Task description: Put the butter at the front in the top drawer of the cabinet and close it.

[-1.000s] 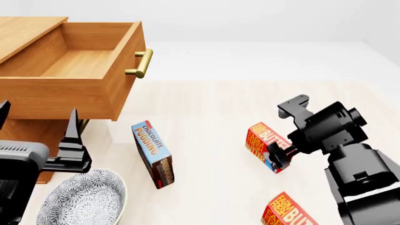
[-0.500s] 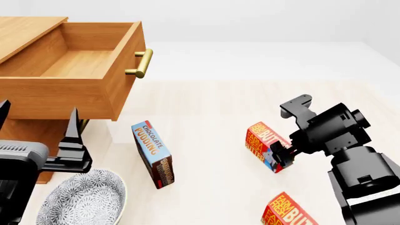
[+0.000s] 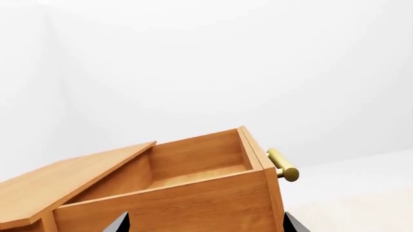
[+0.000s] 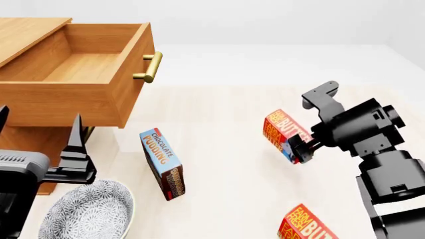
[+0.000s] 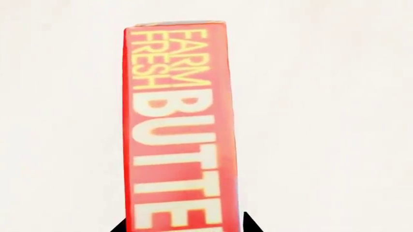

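Observation:
My right gripper [image 4: 300, 149] is shut on one butter box [image 4: 282, 130], red-orange with "FARM FRESH BUTTER" lettering, and holds it tilted above the floor. The right wrist view shows this butter [image 5: 177, 130] filling the space between the fingers of the right gripper [image 5: 184, 227]. A second identical butter box [image 4: 309, 226] lies at the near edge. The top drawer [image 4: 86, 69] of the cabinet [image 4: 27, 30] is pulled open and empty, its brass handle [image 4: 151, 67] facing right. My left gripper [image 4: 40, 129] is open beside the drawer's side wall [image 3: 193, 198], holding nothing.
A blue-and-brown chocolate pudding box [image 4: 162, 164] stands on edge between the cabinet and the held butter. A patterned grey bowl [image 4: 89, 211] sits near my left arm. Pale floor stretches to the back and right.
My right gripper has risen and shifted slightly right, lifting the butter box off the floor. The left arm and the drawer have not moved.

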### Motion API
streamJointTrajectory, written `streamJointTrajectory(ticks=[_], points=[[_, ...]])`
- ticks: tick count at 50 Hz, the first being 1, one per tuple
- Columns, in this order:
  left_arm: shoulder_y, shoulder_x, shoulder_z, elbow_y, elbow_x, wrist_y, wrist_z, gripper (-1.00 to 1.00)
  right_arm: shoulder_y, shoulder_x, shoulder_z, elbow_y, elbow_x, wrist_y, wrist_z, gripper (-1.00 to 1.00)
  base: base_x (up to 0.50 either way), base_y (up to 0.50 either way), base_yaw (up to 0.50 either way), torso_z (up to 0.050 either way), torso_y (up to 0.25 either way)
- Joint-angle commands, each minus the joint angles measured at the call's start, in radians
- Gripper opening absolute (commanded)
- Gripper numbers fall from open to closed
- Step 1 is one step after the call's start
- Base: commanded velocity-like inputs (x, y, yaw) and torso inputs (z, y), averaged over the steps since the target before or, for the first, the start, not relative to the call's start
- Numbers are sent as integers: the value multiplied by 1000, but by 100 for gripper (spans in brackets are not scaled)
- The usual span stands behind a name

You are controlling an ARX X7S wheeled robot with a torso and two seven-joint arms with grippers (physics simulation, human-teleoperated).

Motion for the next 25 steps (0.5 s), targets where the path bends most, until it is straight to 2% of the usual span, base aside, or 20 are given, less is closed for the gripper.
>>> streamJointTrajectory(ticks=[1, 10, 16, 21, 25], points=[[-3, -9, 7, -11, 8, 13, 6, 100, 88, 37, 3, -183, -30, 40, 8, -100, 0, 0, 0, 0, 0], [-114, -79, 29, 14, -31, -68, -15, 100, 129, 65, -31, -351, -59, 110, -19, -100, 0, 0, 0, 0, 2], [-341, -195, 76, 53, -137, -225, -47, 100, 143, 80, -40, -427, -72, 119, -20, -100, 0, 0, 0, 0, 0], [-582, -268, 260, 34, -131, -317, -13, 100, 118, 101, -38, -499, -99, 55, 32, -100, 0, 0, 0, 0, 2], [-722, -287, 446, -2, -19, -294, 59, 100, 87, 125, -28, -561, -121, -21, 90, -100, 0, 0, 0, 0, 3]])
